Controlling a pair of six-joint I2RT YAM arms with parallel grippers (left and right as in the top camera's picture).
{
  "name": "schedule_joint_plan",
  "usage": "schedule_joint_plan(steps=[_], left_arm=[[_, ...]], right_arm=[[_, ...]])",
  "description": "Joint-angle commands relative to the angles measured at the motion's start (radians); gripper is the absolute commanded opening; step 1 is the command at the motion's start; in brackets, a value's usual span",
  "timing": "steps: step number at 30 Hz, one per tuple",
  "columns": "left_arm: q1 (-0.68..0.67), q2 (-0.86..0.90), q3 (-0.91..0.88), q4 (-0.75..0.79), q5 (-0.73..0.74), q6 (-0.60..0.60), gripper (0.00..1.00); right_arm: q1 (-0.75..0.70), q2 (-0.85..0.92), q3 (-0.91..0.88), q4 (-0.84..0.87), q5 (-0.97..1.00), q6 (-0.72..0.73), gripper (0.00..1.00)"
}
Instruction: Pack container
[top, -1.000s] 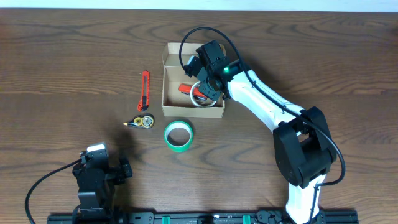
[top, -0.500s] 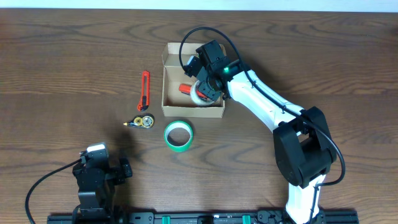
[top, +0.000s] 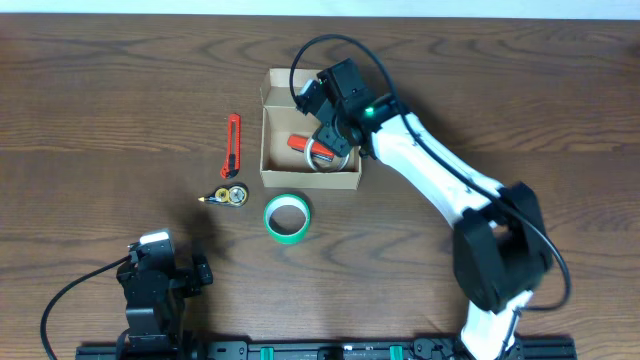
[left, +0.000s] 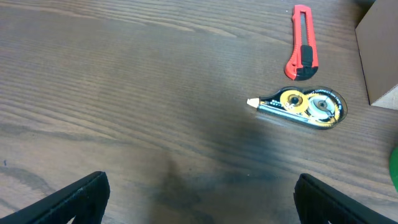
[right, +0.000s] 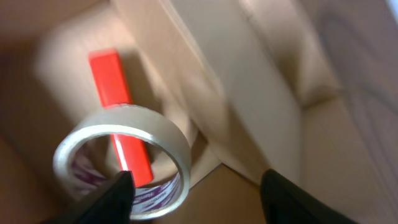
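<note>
And there's the release! The right gripper has let go of the clear tape roll. A moment ago its fingers were down in the box around that roll. Now the wrist view shows them spread wide at the bottom of the frame, nothing between them, and the roll sits on the box floor by the lower-left finger.

The roll rests partly over a red stick-shaped item that lies there too. Overhead, the gripper head has pulled back towards the upper edge of the container, and the arm is still bent, its elbow shifted slightly out to the right.

The container itself hasn't budged. It sits upper centre of the overhead frame with its lid flap open.

That looks like one more item packed, but the job isn't finished. A green tape roll waits just below the box's lower wall. Left of the box, a red box cutter and a correction tape dispenser lie on the wooden table.

The left gripper is parked in the lower left of the overhead frame, well apart from everything, its fingers wide and empty. The green roll looks like the nearest candidate for the right arm.
</note>
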Motion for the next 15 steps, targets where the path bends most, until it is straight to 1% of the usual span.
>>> schedule_joint_plan(steps=[1,2,4,7,9,12,13,15], left_arm=[[-0.004,-0.006,-0.009,-0.002,-0.025,0.003,0.95],[-0.004,-0.006,-0.009,-0.002,-0.024,0.003,0.95],[-0.004,-0.006,-0.009,-0.002,-0.024,0.003,0.95],[-0.004,-0.006,-0.009,-0.002,-0.024,0.003,0.95],[-0.004,-0.006,-0.009,-0.002,-0.025,0.003,0.95],[-0.004,-0.006,-0.009,-0.002,-0.025,0.003,0.95],[-0.004,-0.006,-0.009,-0.002,-0.025,0.003,0.95],[-0.004,-0.006,-0.009,-0.002,-0.025,0.003,0.95]], right_arm=[[0.024,-0.137,0.017,-0.035,-0.010,0.100,0.78],[0.029,-0.163,0.017,-0.058,-0.011,0.128,0.81],[0.043,-0.214,0.017,-0.115,-0.024,0.196,0.84],[0.079,-0.287,0.017,-0.223,-0.027,0.343,0.89],[0.108,-0.315,0.017,-0.278,-0.027,0.373,0.92],[0.151,-0.336,0.017,-0.344,-0.010,0.382,0.99],[0.159,-0.338,0.016,-0.361,0.013,0.427,0.99],[0.160,-0.340,0.016,-0.400,0.068,0.565,0.99]])
